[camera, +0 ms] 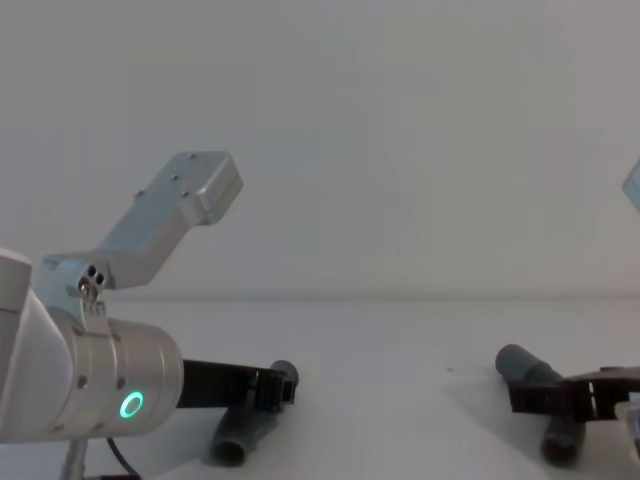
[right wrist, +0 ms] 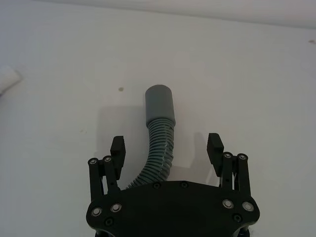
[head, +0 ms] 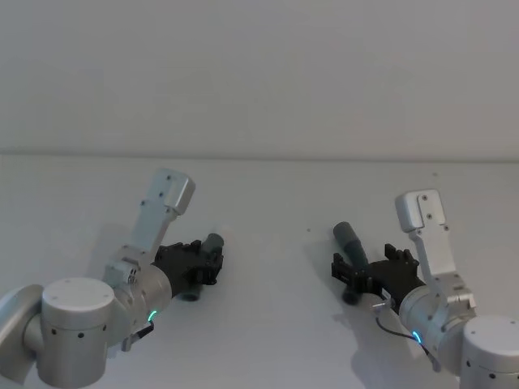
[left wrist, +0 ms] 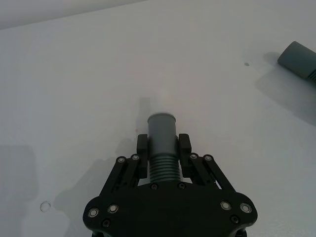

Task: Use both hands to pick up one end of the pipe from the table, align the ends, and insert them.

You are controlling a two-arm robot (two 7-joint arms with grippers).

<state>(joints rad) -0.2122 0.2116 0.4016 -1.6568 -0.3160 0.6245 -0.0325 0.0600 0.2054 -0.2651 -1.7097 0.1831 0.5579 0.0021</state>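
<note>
On the right side of the table (head: 268,194), my right gripper (right wrist: 165,144) is down around the right hose piece (right wrist: 157,134) with its fingers (right wrist: 215,147) spread wide. One finger stands on each side of the ribbed stretch and neither touches it. The smooth grey cuff (right wrist: 159,102) pokes out just past the fingertips, and the hose curves back under the palm. Over on the left, the left gripper (left wrist: 163,145) is pinching the left hose piece (left wrist: 163,169) on the ribs right behind the left cuff (left wrist: 162,127), which points away from the robot. I cannot tell from the chest view whether that piece is clear of the surface or has its other end resting on it. The step in hand, as I judge it, is closing the right side. I want the fingers to land on the ribs as near the cuff as they can, because the corrugated part will likely flex, and a grip farther back would let the socket droop when I line things up. I'd close slowly, watching that the hose does not roll out sideways. A white shape (right wrist: 6,79) at the edge of the right wrist view I take for part of the left arm. The two pieces lie well apart with both cuffs aimed forward, so after lifting, both wrists will need turning inward before any push.
</note>
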